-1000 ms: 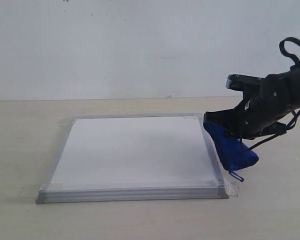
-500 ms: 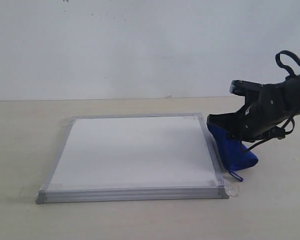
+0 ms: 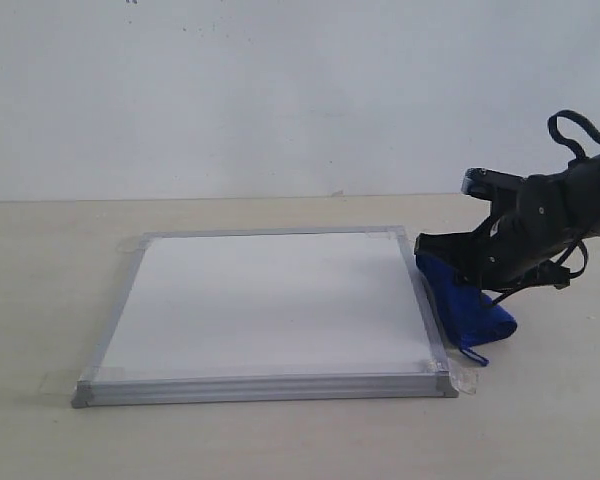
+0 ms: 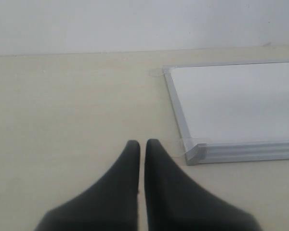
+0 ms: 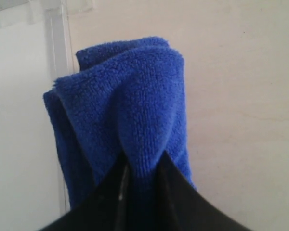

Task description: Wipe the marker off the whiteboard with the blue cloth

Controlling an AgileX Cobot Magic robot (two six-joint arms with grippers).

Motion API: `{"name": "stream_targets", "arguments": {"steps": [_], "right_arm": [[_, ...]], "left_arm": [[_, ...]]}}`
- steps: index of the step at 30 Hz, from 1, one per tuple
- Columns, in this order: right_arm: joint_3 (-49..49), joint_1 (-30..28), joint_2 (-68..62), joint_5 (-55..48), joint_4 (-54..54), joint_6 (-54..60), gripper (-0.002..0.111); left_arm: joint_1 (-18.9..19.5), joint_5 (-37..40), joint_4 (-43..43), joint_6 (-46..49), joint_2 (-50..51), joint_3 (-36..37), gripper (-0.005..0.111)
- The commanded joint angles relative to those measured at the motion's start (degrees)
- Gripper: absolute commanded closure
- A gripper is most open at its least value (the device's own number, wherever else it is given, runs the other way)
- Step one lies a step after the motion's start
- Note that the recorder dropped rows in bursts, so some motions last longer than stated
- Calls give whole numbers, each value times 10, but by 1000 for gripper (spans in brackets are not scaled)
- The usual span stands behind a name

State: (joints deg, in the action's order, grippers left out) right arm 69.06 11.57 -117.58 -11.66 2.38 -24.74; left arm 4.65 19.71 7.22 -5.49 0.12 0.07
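Observation:
The whiteboard lies flat on the table, its white face bare; no red marker line shows on it in any view. Just off the board's right edge, the blue cloth rests on the table with its loop tag at the near end. My right gripper is shut on the blue cloth, pinching a fold of it between its fingers. Beside it runs the board's frame. My left gripper is shut on nothing, hovering off the board's corner; it is out of the exterior view.
The pale beige table ends at a white wall behind. Clear tape sticks out at the board's near right corner.
My right gripper has moved a little to the right and down with the cloth, which now sits lower on the table beside the board. The board has not moved.

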Motion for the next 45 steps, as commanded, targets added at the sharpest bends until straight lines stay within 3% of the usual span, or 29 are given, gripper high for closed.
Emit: {"name": "stream_targets", "arguments": {"steps": [1, 5, 8, 20, 30, 35, 41, 43, 45], "right_arm": [[2, -3, 0, -7, -2, -7, 90], [2, -3, 0, -6, -2, -7, 61], [2, -3, 0, -9, -2, -8, 50], [2, -3, 31, -29, -4, -28, 50], [2, -3, 106, -120, -4, 50, 50], [2, -3, 112, -112, -4, 50, 50], [2, -6, 155, -195, 1, 122, 51], [2, -6, 183, -233, 2, 150, 57], [2, -6, 213, -279, 2, 176, 76]], "left_arm": [[-3, -3, -4, 1, -1, -1, 103], [-3, -3, -4, 1, -1, -1, 103], [-3, -3, -4, 1, -1, -1, 103], [-3, -3, -4, 1, -1, -1, 103], [-3, -3, -4, 1, -1, -1, 103], [-3, -3, -4, 1, -1, -1, 103], [-3, -3, -4, 1, -1, -1, 103], [-3, -3, -4, 1, -1, -1, 103], [-3, -3, -4, 1, -1, -1, 103]]}}
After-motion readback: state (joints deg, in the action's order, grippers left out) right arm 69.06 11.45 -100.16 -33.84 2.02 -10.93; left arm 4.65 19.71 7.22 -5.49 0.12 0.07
